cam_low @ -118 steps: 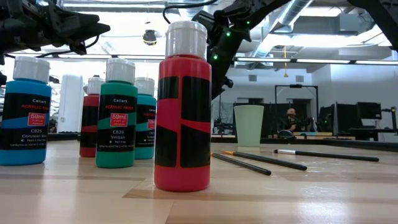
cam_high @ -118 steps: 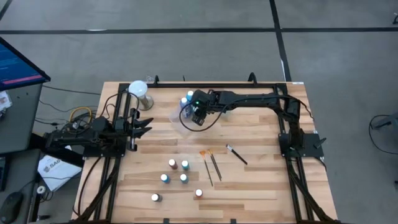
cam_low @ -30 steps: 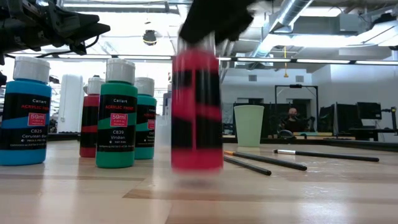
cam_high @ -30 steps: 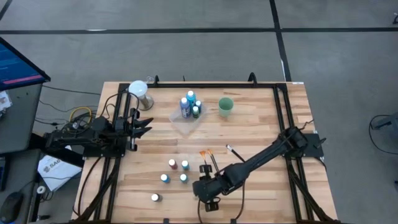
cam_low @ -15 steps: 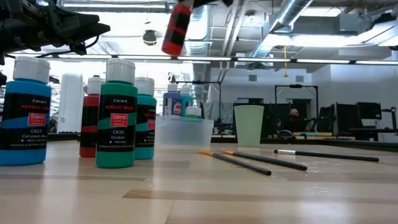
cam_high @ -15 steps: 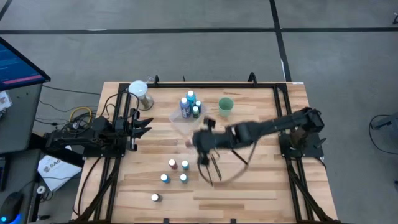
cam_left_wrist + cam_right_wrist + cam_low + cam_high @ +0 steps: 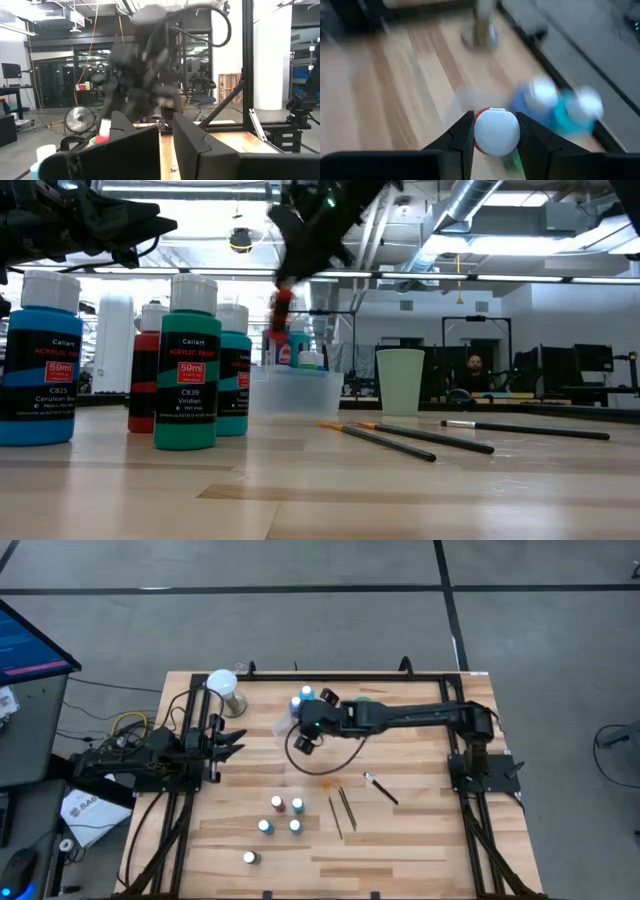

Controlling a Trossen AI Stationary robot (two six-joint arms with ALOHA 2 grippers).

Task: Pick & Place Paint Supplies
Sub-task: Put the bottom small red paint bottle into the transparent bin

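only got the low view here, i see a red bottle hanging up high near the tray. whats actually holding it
Observer: The right end effector is shut on the red bottle; its wrist view shows both fingers clamped around the white cap.
Operator: where is it over the table
Observer: From the high view, the right end effector hangs beside the clear tray, at the far side of the table.
Operator: how many loose bottles left
Observer: The high view shows five small bottles standing on the near part of the table.
Operator: left arm doing anything
Observer: No, the left end effector sits shut at the table's left edge.
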